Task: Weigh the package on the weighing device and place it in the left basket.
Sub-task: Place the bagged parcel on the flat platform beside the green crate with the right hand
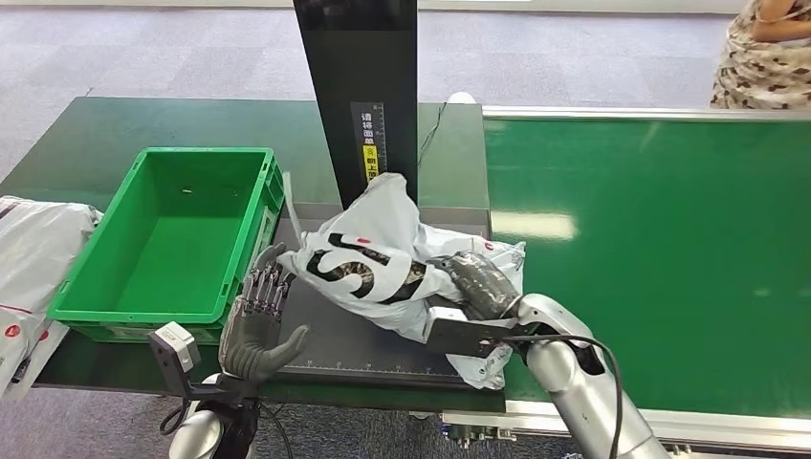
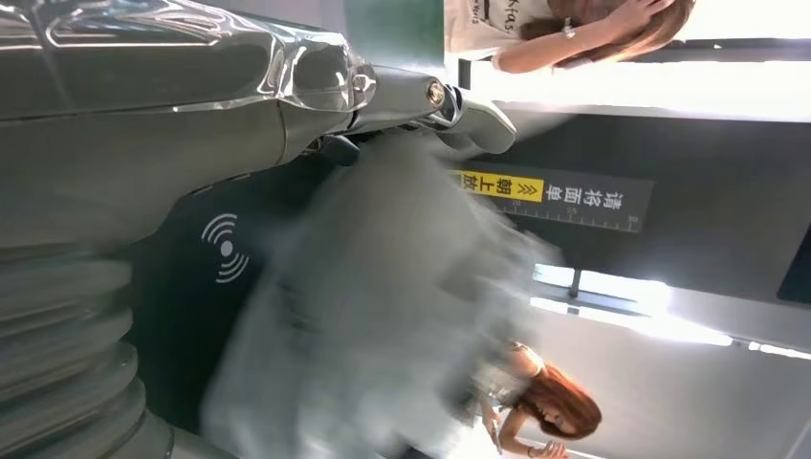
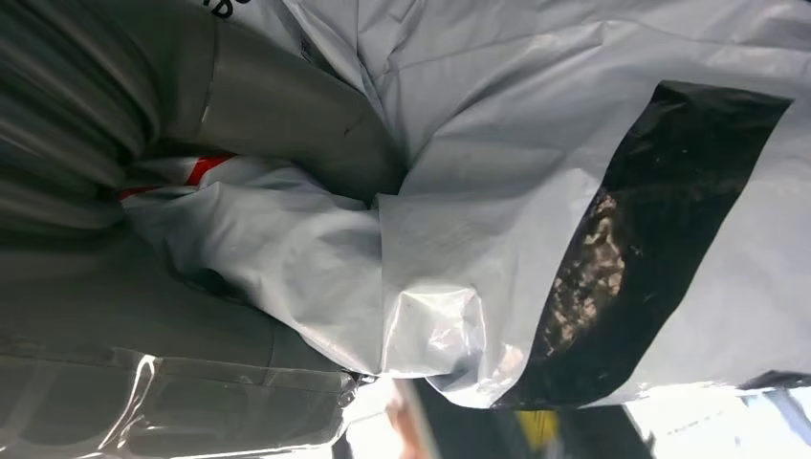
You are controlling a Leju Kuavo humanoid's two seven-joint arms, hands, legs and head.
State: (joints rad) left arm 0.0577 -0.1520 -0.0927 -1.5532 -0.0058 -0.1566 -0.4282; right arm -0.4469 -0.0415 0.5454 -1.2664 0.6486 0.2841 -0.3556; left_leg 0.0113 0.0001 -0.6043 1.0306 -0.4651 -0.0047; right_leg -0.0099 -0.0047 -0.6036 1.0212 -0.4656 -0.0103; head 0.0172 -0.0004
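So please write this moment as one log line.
right hand: grips package | package: over scale | left hand: open beside it | basket: empty

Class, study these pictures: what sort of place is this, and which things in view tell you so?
Probably a parcel-sorting station: a green conveyor belt, a black weighing platform under a white plastic mailer package, and a green sorting basket beside it.

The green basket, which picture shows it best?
The head view. There the whole green basket shows, left of the dark weighing plate, with nothing inside. The left wrist view looks past the left hand at a blurred package, and the right wrist view is close on the package; neither helps with the basket.
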